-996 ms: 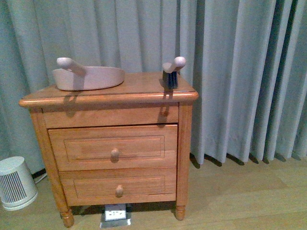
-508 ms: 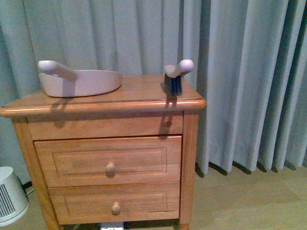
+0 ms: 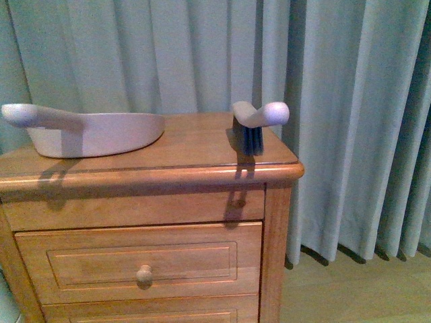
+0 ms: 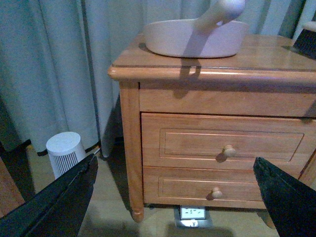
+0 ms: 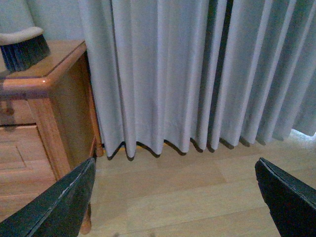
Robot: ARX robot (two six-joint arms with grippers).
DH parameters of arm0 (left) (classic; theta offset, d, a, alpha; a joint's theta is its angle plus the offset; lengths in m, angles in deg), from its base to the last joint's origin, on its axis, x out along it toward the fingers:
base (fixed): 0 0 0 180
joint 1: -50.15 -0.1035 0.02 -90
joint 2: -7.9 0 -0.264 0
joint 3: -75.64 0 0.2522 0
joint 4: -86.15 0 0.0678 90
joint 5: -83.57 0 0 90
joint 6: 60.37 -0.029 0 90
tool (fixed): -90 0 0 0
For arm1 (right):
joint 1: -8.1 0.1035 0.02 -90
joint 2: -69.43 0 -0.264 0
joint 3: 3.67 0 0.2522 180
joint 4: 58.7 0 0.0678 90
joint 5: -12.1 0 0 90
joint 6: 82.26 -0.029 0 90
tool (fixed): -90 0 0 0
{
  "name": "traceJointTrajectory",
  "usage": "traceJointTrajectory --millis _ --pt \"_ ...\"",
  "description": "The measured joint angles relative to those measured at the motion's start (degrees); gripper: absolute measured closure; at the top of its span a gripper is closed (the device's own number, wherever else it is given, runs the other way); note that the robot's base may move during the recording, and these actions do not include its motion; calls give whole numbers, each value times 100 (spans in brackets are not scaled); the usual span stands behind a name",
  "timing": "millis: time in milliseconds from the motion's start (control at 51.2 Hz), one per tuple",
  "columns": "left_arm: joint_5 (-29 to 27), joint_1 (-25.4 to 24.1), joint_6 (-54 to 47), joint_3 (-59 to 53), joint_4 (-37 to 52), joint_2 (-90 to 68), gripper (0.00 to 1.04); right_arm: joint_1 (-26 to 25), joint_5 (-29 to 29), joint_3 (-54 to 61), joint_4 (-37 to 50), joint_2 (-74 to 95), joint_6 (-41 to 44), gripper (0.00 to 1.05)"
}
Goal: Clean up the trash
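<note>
Left gripper [image 4: 174,163]: fingers [image 4: 59,200] spread wide, holding nothing; low in front of the nightstand.
Right gripper [image 5: 174,163]: fingers [image 5: 54,207] spread wide, holding nothing; low by the nightstand's right side, above the floor.
Floor [image 5: 197,192]: pale wood boards.
Heater [image 4: 65,150]: small white cylinder with a slatted front; on the floor left of the nightstand, against the curtain.
Socket box [image 4: 191,215]: on the floor under the nightstand's front edge.
Nightstand [image 3: 195,145]: orange-brown wood with a rounded top edge, backed against the curtain.
Drawers: two, upper [image 3: 141,259] over lower [image 4: 212,185], both closed, each with one round knob.
Dustpan [image 3: 101,134]: pink-beige; on the left half of the top, its handle reaching toward the front.
Brush [image 3: 252,131]: dark bristles down, pale handle pointing toward the front; stands near the right edge of the top, well apart from the dustpan.
Curtain [image 3: 350,101]: grey, pleated, hanging to the floor behind and to the right.
Trash: not in sight in any view; cannot tell where it lies.
</note>
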Motion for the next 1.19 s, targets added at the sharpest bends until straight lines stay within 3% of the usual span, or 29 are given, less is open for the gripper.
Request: traceJointTrajectory --millis 488,566,625,722,839,1035,1191 --pt "2 0 0 0 0 0 8 0 2 0 -4 -2 0 7" --pt "-496 -7 529 291 -625 -450 8 0 2 0 -4 -2 -2 7" --pt "-546 -219 846 531 -570 -1121 8 0 2 0 -4 -2 0 7" --pt "-417 -396 1005 1298 9 -2505 8 0 0 0 -4 -2 0 7" --pt "-581 -96 713 2817 90 -4347 8 0 0 0 -4 -2 0 7" --pt "-791 721 413 5213 -1080 -6725 8 0 0 0 -4 -2 0 7" --pt "-907 1038 686 6461 -1812 -8008 8 0 0 0 -4 -2 0 7"
